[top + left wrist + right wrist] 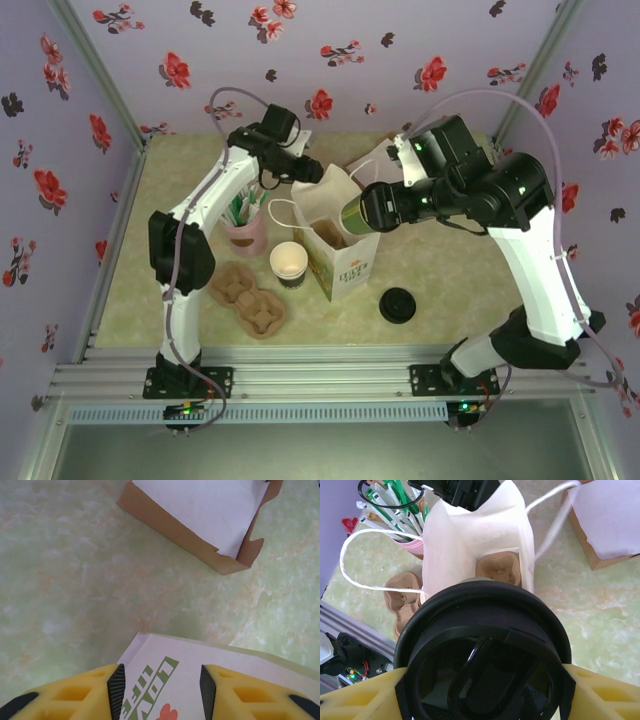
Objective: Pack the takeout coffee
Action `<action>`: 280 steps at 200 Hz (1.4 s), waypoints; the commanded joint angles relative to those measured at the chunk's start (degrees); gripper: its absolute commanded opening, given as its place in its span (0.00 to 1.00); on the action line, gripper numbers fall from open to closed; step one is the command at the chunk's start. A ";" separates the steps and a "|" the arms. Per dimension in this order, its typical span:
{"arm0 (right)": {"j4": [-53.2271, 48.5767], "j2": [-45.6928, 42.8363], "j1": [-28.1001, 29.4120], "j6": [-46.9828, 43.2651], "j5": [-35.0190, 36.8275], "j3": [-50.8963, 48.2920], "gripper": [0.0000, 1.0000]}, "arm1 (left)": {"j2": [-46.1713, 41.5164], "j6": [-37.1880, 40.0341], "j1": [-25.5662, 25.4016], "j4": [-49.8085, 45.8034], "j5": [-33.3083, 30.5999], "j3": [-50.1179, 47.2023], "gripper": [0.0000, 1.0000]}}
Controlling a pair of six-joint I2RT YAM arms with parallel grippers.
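Observation:
A takeout coffee cup [352,212] with a round black lid [482,650] lies tilted over the mouth of the white paper bag [345,262]. My right gripper [368,208] is shut on it, a yellow finger [362,697] on each side of the lid. Inside the bag sits a brown pulp carrier [499,567]. My left gripper [305,172] is at the bag's far rim. Its pads [116,687] stand apart over the bag's green-printed wall [210,680] without pinching it. A lidless paper cup [288,262] stands left of the bag, and a loose black lid [397,305] lies to its right.
The pink cup of stirrers [245,225] stands beside the bag's left side, with a two-cup pulp carrier [247,297] in front of it. An open brown box [368,158] lies behind the bag. The bag's string handles [350,555] loop outward. Flowered walls enclose the table.

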 commanded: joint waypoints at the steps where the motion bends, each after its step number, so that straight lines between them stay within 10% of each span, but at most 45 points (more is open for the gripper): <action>1: -2.41 2.12 1.22 -0.52 2.21 3.08 0.69 | -3.15 0.73 -1.25 1.67 1.53 -1.60 0.45; 178: -12.63 9.90 6.50 1.90 10.78 1.64 0.68 | -8.43 -0.97 -4.89 7.30 3.05 -8.44 0.46; 280: -13.89 10.03 9.47 2.89 11.45 -6.78 0.67 | -11.72 -1.98 -2.62 9.58 2.86 -9.71 0.67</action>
